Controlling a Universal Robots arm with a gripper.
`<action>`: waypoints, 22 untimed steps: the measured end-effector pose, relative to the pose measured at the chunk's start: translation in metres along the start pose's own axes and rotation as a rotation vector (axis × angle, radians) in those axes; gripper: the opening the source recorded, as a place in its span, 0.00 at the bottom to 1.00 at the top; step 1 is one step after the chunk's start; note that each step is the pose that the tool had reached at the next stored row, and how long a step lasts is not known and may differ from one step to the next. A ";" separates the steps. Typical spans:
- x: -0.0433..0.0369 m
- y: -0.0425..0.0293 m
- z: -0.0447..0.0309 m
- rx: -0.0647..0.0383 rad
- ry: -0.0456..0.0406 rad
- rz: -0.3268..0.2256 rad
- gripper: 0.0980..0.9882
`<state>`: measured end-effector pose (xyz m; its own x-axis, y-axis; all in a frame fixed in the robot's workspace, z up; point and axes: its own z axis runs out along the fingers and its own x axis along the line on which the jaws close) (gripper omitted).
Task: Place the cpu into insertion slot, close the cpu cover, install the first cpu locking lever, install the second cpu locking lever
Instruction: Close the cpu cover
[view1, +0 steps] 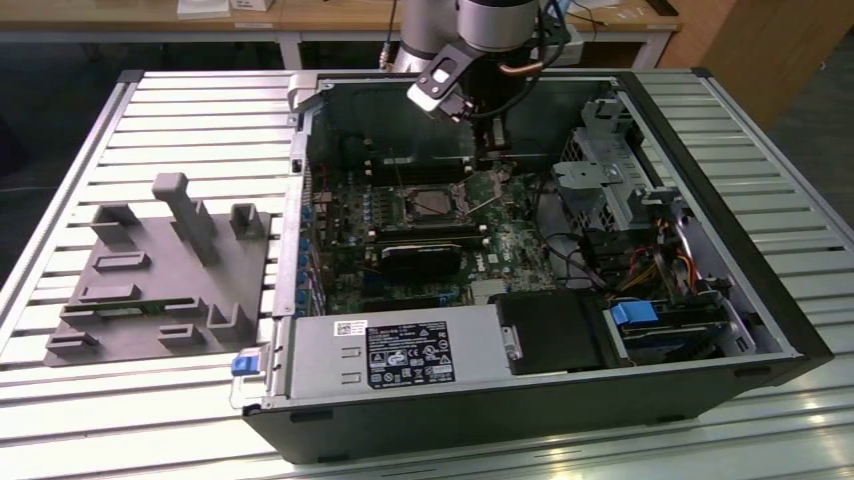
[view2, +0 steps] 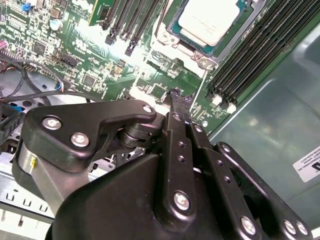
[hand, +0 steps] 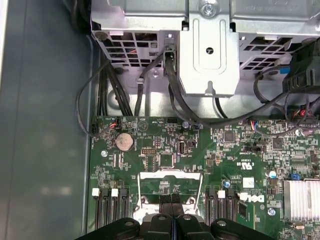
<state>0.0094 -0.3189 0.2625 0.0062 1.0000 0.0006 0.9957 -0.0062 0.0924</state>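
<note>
Pale slatted metal table (view1: 747, 130), wooden desk (view1: 334, 20) behind, brown wooden panel (view1: 761, 40), dim floor (view1: 830, 150)

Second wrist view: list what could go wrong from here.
The gripper hovers low beside the open cpu cover; a slip could bend it or scrape the board. The cpu lies seated nearby, so a stray push might strike it. The memory slots run close and could be clipped.
</note>
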 end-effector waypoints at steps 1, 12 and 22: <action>0.0000 0.0004 0.0000 0.000 0.0000 0.000 0.00; 0.0002 0.0056 0.0005 0.000 0.0000 0.000 0.00; 0.0010 0.0130 0.0019 0.000 -0.0002 0.000 0.00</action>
<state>0.0225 -0.3180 0.2618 0.0062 1.0000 0.0004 0.9957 -0.0062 0.0923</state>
